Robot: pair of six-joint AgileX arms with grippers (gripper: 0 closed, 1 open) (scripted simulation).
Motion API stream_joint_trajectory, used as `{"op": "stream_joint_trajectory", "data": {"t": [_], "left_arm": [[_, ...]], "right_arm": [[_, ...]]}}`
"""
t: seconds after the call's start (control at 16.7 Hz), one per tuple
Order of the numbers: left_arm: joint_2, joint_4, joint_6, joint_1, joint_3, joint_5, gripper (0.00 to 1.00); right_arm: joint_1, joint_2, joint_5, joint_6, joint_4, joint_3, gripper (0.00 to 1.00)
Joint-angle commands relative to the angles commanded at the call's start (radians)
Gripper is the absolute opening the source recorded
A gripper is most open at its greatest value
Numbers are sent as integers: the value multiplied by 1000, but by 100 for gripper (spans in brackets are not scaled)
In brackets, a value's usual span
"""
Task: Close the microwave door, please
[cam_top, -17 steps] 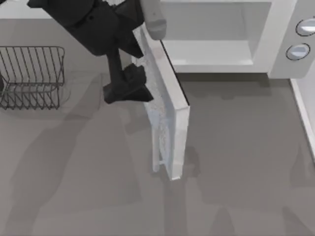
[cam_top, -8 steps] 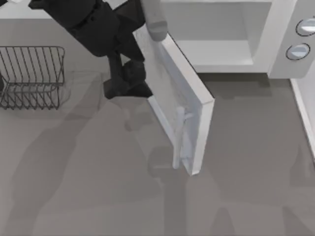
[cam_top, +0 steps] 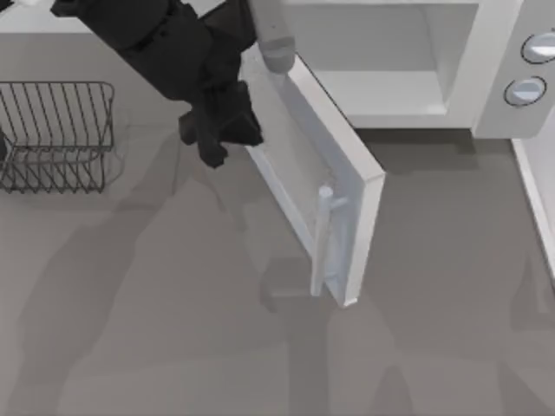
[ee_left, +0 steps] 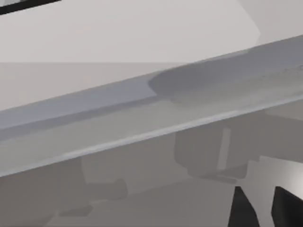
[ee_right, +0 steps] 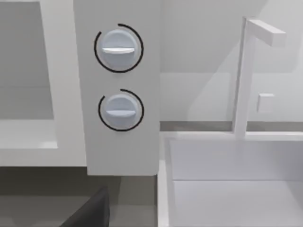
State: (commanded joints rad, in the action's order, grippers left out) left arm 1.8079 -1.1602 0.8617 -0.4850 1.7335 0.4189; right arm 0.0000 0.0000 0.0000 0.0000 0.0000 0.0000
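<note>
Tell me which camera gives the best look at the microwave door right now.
The top view: it shows the whole microwave door hanging partly open from the microwave, its bar handle facing the table, with the left gripper at its outer face. The left wrist view catches just a close strip of the panel. The right wrist view faces the knobs.

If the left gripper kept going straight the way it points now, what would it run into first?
Most likely the microwave door. The left gripper sits against the door's outer face near the hinge side, aimed at the panel, which the left wrist view shows close ahead. Depth is hard to judge, so contact may already exist.
</note>
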Motion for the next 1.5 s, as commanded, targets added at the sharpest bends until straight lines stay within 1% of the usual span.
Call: {"op": "stream_joint_trajectory", "data": {"t": [0.06, 0.6, 1.08, 1.32, 1.5], "left_arm": [[0, 0, 0, 0, 0, 0, 0], [2, 0, -2, 0, 2, -1, 0], [32, 13, -49, -46, 38, -16, 0], [30, 12, -51, -45, 37, -16, 0], [55, 18, -82, -76, 68, -27, 0]], "right_arm": [[0, 0, 0, 0, 0, 0, 100], [0, 0, 0, 0, 0, 0, 100], [0, 0, 0, 0, 0, 0, 100], [0, 0, 0, 0, 0, 0, 100], [0, 0, 0, 0, 0, 0, 100]]}}
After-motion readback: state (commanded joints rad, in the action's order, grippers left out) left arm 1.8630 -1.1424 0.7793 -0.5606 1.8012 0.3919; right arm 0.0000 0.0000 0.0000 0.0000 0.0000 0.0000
